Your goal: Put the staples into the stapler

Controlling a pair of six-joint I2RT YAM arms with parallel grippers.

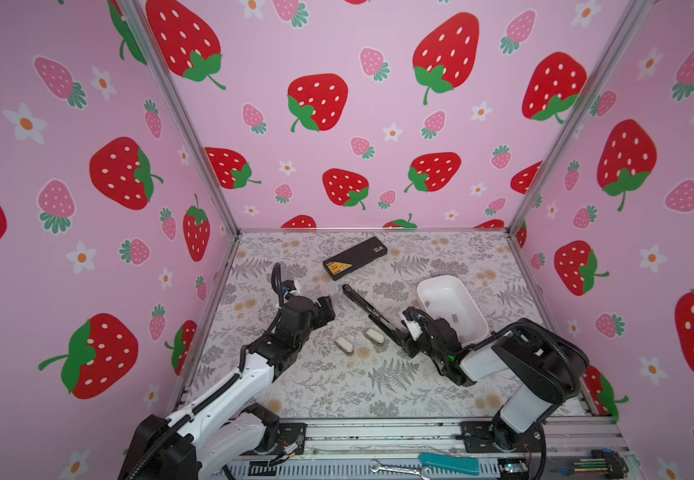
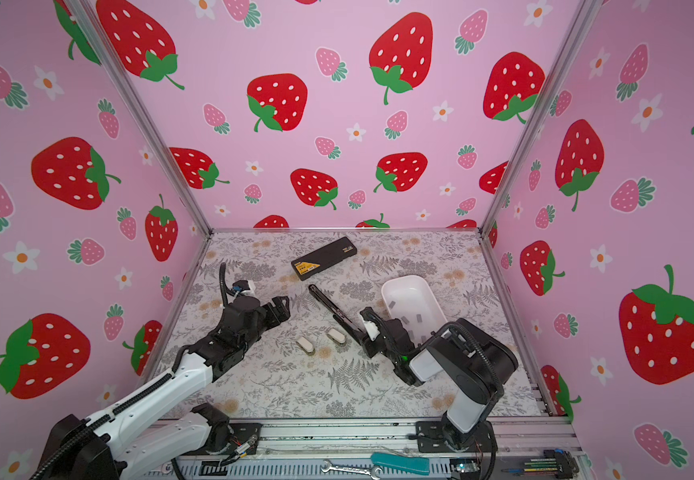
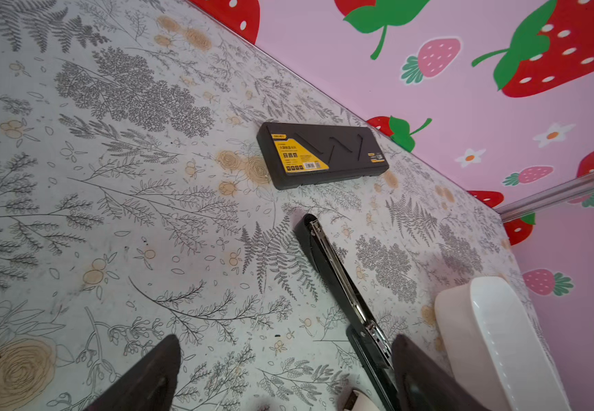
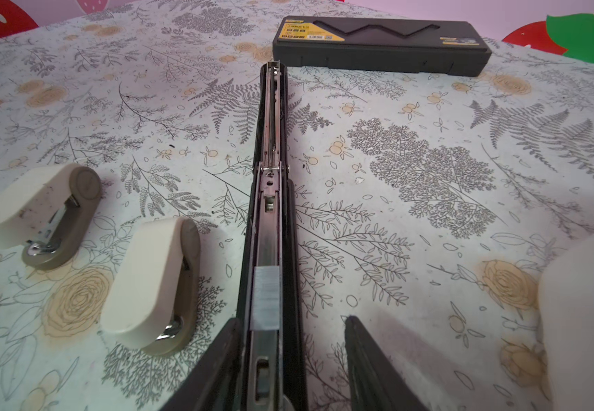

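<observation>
Over on the left, the left end effector (image 1: 323, 309) hangs just above the bench (image 1: 337, 386), and the left wrist view shows its fingers (image 3: 146, 377) spread wide with nothing held between them.

Moving right, there's a small cream stapler (image 1: 344, 345) lying on its side, and just beside it a second cream stapler (image 1: 375, 336), the pair close together but apart.

Centre stage now: the black stapler (image 1: 368, 309) lies opened out flat, running on a slant from the near middle of the bench up toward the back. Beyond its far tip, well clear of it, a black case (image 1: 355, 257) with a yellow label sits near the back wall.

And look at the right wrist view: the stapler's metal channel faces up, and a strip of staples (image 4: 266, 302) sits in that channel, just ahead of the fingertips.

The right end effector (image 4: 290, 318) is down at the stapler's near end with its fingers parted. One finger runs right alongside the stapler's edge. The other stands clear of it, with bare bench between, so it pinches nothing. Whether the near finger actually touches the stapler, I can't tell.

Furthest right, the white tray (image 1: 445, 278) sits beside the stapler, with the right arm's wrist in front of its near end. More staples (image 2: 405, 320) lie scattered flat on its floor, a few small grey pieces.
</observation>
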